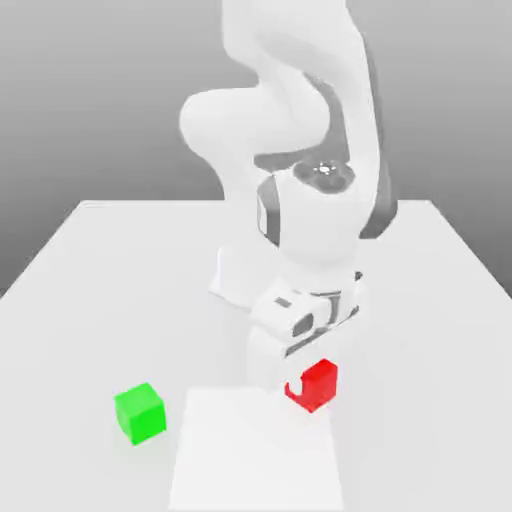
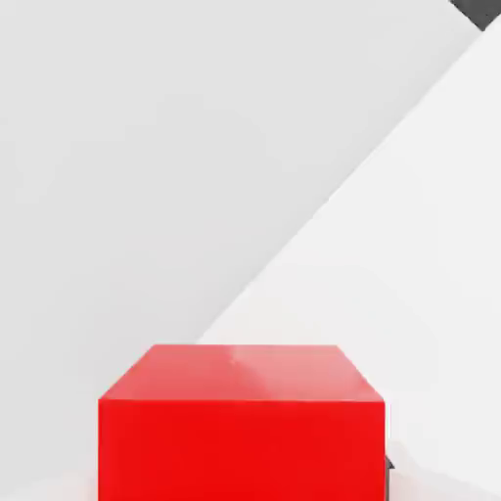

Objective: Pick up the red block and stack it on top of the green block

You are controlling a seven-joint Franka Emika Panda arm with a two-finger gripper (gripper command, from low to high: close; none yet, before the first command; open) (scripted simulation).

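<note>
The red block (image 1: 322, 384) is held just above the white table, near the front and right of the middle in the exterior view. My gripper (image 1: 304, 376) has come straight down over it, and a white finger (image 1: 270, 362) covers the block's left edge. It is shut on the red block, which looms close in the hand view (image 2: 241, 421) with a dark finger tip (image 2: 389, 478) at its side. The green block (image 1: 140, 412) sits alone on the table towards the exterior view's left, about two block-widths from the red one.
The arm's white base (image 1: 232, 276) stands behind the blocks at mid-table. A paler rectangular patch (image 1: 255, 455) marks the table surface at the front, between the two blocks. The table's edges (image 1: 40, 255) run back on both sides.
</note>
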